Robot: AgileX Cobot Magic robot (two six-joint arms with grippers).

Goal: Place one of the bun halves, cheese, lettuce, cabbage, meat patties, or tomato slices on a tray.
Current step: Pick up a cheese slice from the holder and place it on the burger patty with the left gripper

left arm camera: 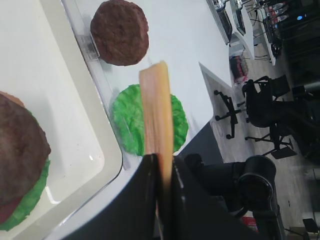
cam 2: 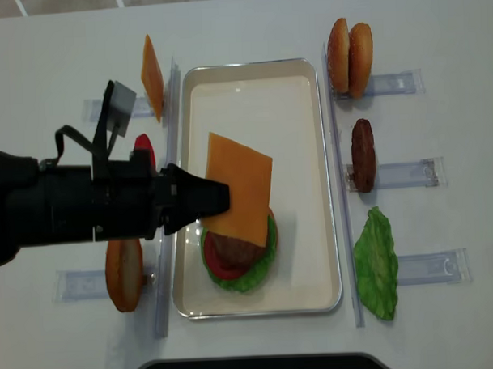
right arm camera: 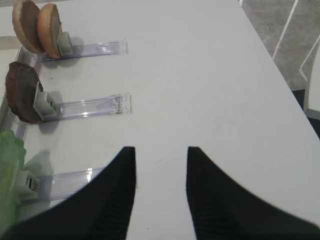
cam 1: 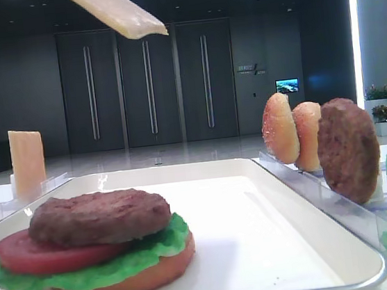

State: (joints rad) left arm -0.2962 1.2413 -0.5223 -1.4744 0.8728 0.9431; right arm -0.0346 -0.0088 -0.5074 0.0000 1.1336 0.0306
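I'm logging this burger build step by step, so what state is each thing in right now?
left gripper: shut on the cheese.
cheese: held in the air above the tray.
tray: holds a partial stack.
stack: bun half, lettuce, tomato, patty on top.
right gripper: open, empty.
spare cheese: upright in its holder.
two bun halves: upright in a holder.
spare patty: upright in a holder.

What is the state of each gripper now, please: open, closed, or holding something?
Left gripper: closed on the cheese, held above the tray.
Right gripper: open, holding nothing.
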